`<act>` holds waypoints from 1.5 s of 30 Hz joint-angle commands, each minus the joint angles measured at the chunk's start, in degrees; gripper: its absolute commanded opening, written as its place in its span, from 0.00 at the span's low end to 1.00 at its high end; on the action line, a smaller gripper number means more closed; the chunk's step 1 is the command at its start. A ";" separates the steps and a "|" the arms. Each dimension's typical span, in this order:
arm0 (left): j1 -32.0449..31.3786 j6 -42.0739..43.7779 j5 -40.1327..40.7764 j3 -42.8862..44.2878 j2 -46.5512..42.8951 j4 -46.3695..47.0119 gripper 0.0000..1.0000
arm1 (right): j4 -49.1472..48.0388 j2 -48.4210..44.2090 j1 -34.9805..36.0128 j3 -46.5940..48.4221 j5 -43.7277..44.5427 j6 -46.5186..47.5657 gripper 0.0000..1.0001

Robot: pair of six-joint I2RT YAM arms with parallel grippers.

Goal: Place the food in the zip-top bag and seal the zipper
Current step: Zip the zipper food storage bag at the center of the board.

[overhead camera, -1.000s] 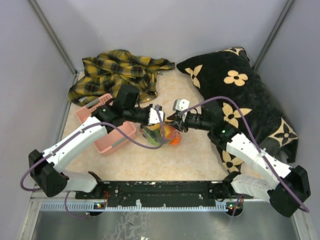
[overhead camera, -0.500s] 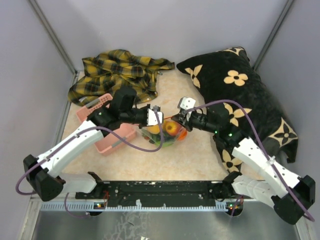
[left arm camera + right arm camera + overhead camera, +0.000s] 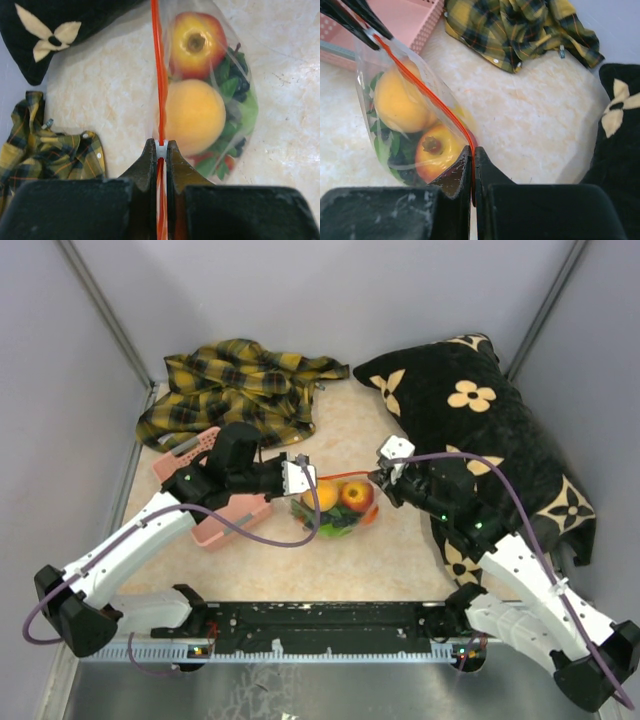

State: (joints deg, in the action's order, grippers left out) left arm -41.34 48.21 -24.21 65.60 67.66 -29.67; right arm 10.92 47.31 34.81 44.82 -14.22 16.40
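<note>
Right pincer [image 3: 380, 478] has just pressed shut on the thin red zipper strip [image 3: 159, 75] and is pulling away from the left pincer [image 3: 305, 480], which is pinching the other end. The clear floppy zip-top bag [image 3: 335, 512] of toy fruit [image 3: 195, 115] is stretching taut at the desk's [image 3: 400, 560] middle, so sealing is likely underway.

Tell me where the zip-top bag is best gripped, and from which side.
Pinch the red zipper at its ends, coming in along the strip: it is thin and straight, while the bag bulges with food. The left gripper and right gripper hold it so.
</note>
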 commanded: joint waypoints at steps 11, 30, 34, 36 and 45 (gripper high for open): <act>3.80 -0.32 -1.80 -3.05 -2.56 0.62 0.00 | 5.70 -1.04 -3.34 4.17 -0.47 -0.51 0.09; 1.88 -3.04 -11.09 -1.71 0.23 2.07 0.00 | 5.23 21.56 4.87 18.77 -24.04 1.47 0.47; 1.88 -3.03 -10.97 -1.80 0.02 2.16 0.00 | 3.35 23.40 5.66 18.37 -23.65 0.54 0.47; 1.88 -3.04 -10.97 -1.80 -0.06 2.21 0.00 | 2.45 23.97 5.68 17.83 -23.30 0.30 0.46; 1.88 -2.59 -8.91 -2.93 -1.78 2.34 0.00 | 7.45 23.69 5.37 17.18 -10.85 3.58 0.00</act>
State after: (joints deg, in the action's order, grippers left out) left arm -39.18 45.63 -32.67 62.59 67.81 -28.86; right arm 16.45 71.81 40.34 60.42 -32.84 17.47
